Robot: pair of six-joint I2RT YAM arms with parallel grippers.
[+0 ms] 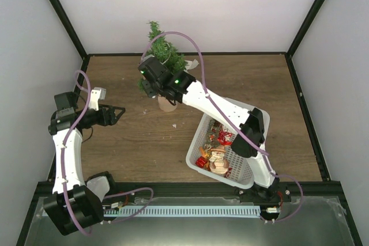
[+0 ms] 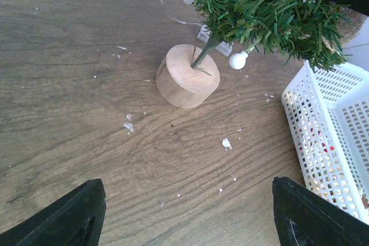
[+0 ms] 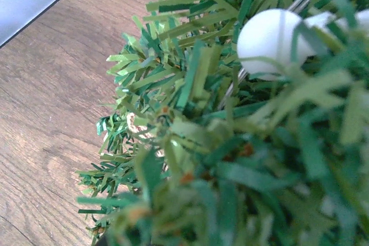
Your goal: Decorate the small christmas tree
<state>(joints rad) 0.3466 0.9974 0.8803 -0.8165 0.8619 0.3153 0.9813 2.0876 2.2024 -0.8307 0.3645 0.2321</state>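
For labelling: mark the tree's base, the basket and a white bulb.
tree's base [image 2: 181, 72], left wrist view, top face.
basket [image 2: 312, 135], left wrist view, perforated wall.
white bulb [image 3: 270, 41], right wrist view, rounded front.

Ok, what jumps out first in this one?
The small christmas tree stands at the table's back, with the right gripper buried in its branches. Next comes the white basket of red and gold ornaments at the near right; the left gripper hangs open on the left.
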